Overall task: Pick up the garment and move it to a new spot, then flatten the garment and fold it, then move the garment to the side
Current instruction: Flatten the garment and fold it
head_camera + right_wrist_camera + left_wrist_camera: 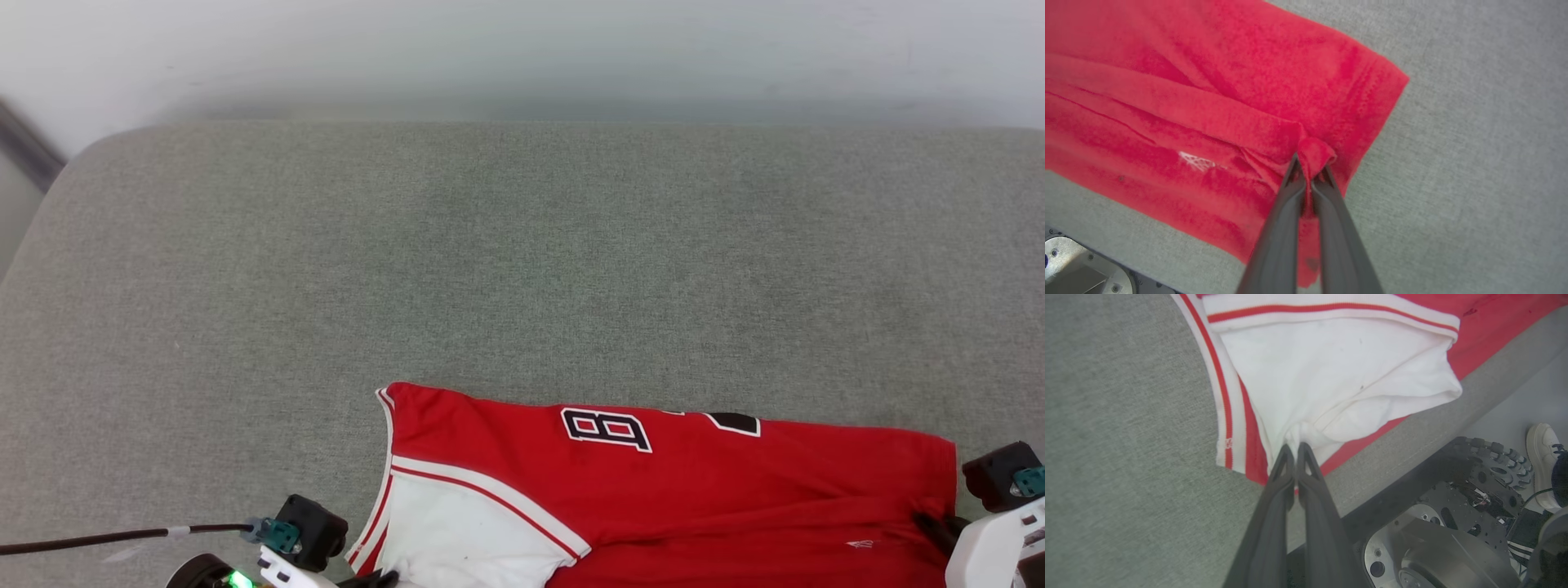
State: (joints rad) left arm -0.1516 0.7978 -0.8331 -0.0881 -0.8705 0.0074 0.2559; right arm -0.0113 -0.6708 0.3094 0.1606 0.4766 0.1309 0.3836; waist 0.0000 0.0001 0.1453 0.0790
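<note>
The garment (694, 498) lies along the near edge of the grey padded surface (490, 245). It is red with a white sleeve at its left end and a black-and-white number print near its far edge. My left gripper (1295, 448) is shut on a bunch of the white sleeve fabric (1339, 375) by the striped trim. In the head view that left gripper (371, 578) sits at the bottom edge, mostly hidden. My right gripper (1310, 165) is shut on a pinched fold of red cloth (1208, 102) near the hem corner. The head view has this right gripper (931, 523) at the shirt's right end.
The grey surface stretches wide beyond the shirt up to a pale wall (522, 49). A dark cable (122, 536) runs in from the left to my left wrist. Below the surface's near edge are my wheeled base (1453, 522) and a person's white shoe (1541, 457).
</note>
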